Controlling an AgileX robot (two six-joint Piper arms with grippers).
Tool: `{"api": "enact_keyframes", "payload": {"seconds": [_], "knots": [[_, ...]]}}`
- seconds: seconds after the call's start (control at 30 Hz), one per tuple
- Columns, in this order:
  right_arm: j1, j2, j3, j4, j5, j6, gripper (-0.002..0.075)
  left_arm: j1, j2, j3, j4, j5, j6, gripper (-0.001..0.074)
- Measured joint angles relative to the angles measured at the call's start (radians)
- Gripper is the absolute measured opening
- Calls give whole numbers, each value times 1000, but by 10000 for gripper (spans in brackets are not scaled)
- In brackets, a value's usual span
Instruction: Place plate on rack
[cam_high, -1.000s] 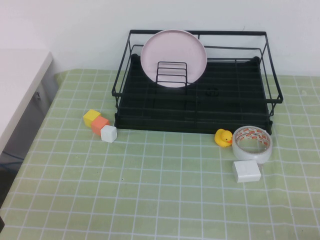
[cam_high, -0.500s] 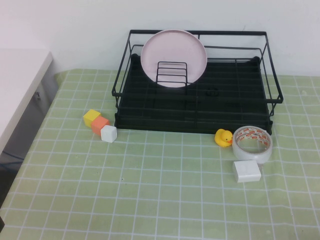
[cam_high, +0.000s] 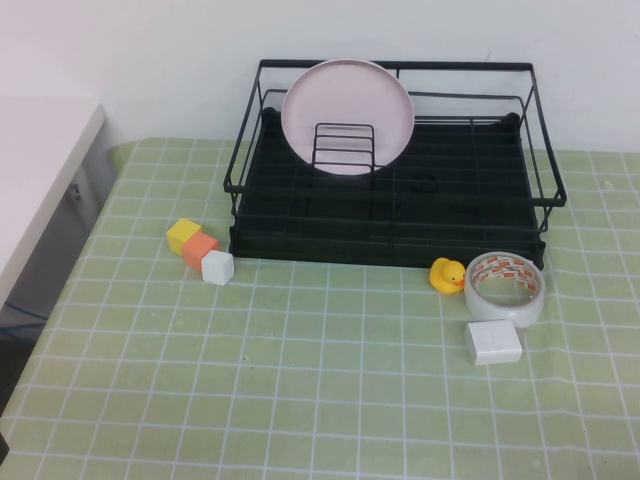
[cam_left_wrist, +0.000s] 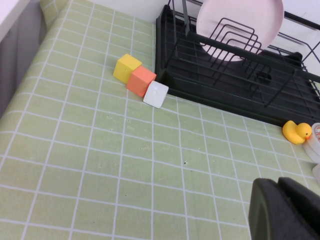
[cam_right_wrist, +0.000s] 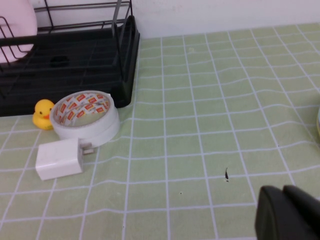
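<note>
The pale pink plate (cam_high: 347, 113) stands upright in the black wire rack (cam_high: 400, 215), leaning in the small wire plate holder (cam_high: 343, 150) at the rack's back left. It also shows in the left wrist view (cam_left_wrist: 240, 22) and partly in the right wrist view (cam_right_wrist: 15, 27). Neither gripper appears in the high view. My left gripper (cam_left_wrist: 286, 210) is shut and empty, above the tablecloth well in front of the rack. My right gripper (cam_right_wrist: 290, 214) is shut and empty, above the cloth to the right of the rack.
Yellow (cam_high: 183, 234), orange (cam_high: 200, 249) and white (cam_high: 217, 267) cubes lie left of the rack's front. A rubber duck (cam_high: 447, 275), a white tape roll (cam_high: 505, 288) and a white charger block (cam_high: 492, 343) lie at its front right. A white counter (cam_high: 40, 170) borders the left.
</note>
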Motion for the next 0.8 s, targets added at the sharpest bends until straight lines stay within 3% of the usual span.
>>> {"api": "enact_keyframes", "payload": {"seconds": [0.57, 0.7, 0.8], "knots": [[0, 0, 0, 0, 0, 4, -2, 2, -4, 34, 16, -21, 7, -1], [0, 0, 0, 0, 0, 4, -2, 55, -33, 108, 22, -84, 36, -1], [0, 0, 0, 0, 2, 4, -2, 148, -72, 200, 18, -206, 59, -1]]}}
